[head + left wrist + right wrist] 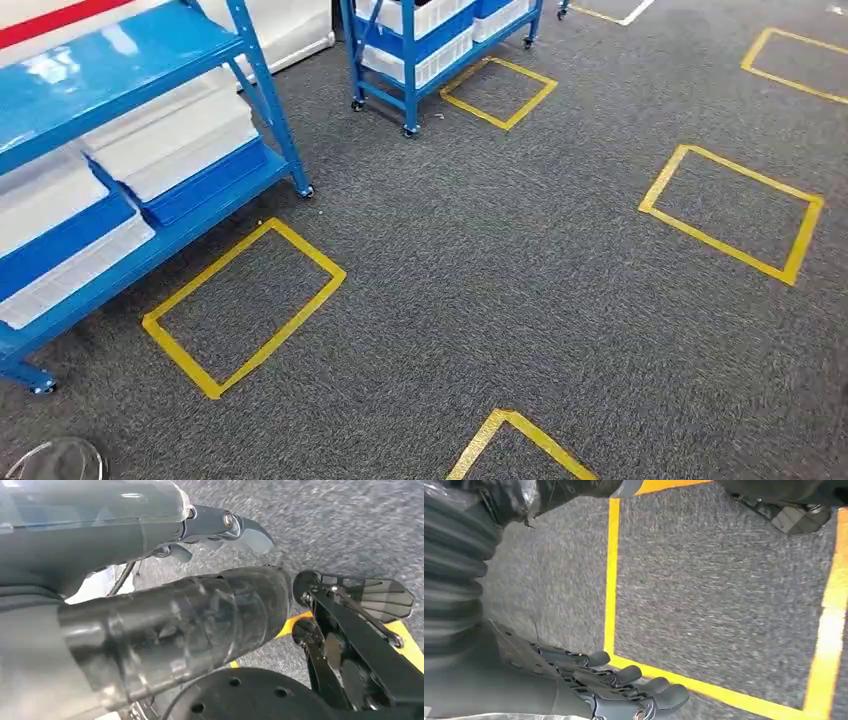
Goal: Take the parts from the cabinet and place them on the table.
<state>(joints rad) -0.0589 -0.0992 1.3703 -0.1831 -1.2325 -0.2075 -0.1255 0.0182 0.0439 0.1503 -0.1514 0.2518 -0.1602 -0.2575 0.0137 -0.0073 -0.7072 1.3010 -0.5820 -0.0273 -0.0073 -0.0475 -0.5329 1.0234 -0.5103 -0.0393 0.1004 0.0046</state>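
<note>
While the parts themselves are out of sight, you're looking at white bins (175, 140) on the blue cabinet (150, 60) — light, stiff plastic by the look, so take a rim. Contents hidden; no table visible. Right hand (624, 690) hangs empty, fingers loosely extended; left hand (220, 527) — empty too.
</note>
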